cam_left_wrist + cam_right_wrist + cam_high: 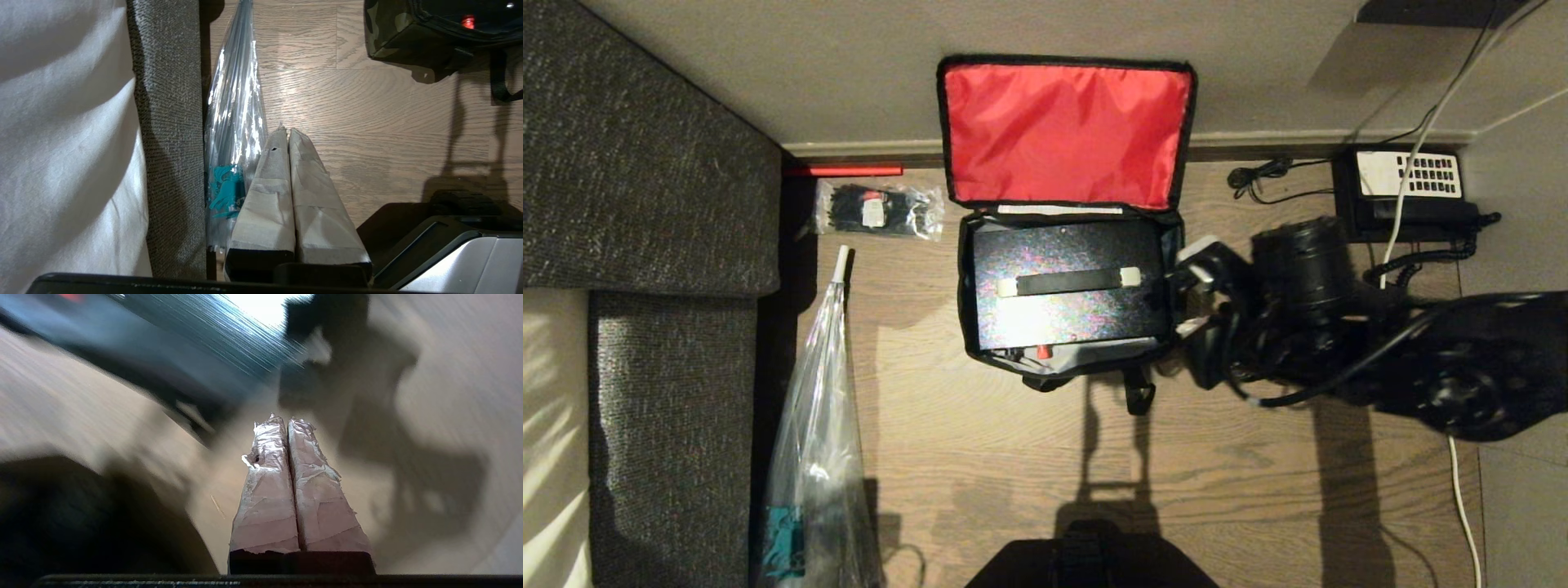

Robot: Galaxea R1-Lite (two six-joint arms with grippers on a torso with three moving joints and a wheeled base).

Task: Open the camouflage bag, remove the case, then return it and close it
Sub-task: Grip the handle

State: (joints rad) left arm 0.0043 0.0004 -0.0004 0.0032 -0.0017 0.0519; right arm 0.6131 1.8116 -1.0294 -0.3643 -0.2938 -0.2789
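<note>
The camouflage bag stands on the wooden floor at the wall edge, its red-lined lid folded back against the wall, with the case seated inside, handle up. The right gripper is beside the bag's right wall, its taped fingers pressed together and holding nothing. The left gripper hangs parked near the sofa, likewise closed and empty. Risk: with the jaws closed, the right gripper cannot take the case handle; a sideways approach would likely push the soft wall and shift the bag. A desk phone and its cords lie close behind the right arm and could snag. A plastic-wrapped umbrella and a packet of ties lie left of the bag, clear of the work.
</note>
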